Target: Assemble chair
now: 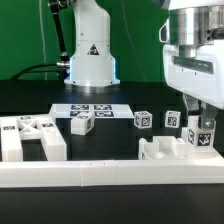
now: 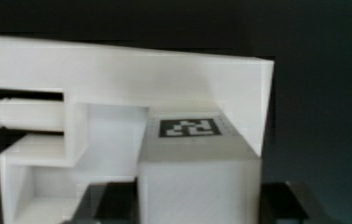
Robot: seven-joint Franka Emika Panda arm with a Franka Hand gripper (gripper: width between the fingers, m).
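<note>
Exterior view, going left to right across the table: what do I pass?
Large white chair piece → marker board → tagged cube → second tagged cube → gripper, shut on a tagged post.

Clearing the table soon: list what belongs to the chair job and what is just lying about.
Job: chunky white plastic tagged chair pieces; white tagged square post in the gripper.
Lying about: flat white marker board; long plain white rail.

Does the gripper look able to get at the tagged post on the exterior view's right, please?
Probably yes: the gripper has its jaws either side of the tagged post, shut on it.
</note>
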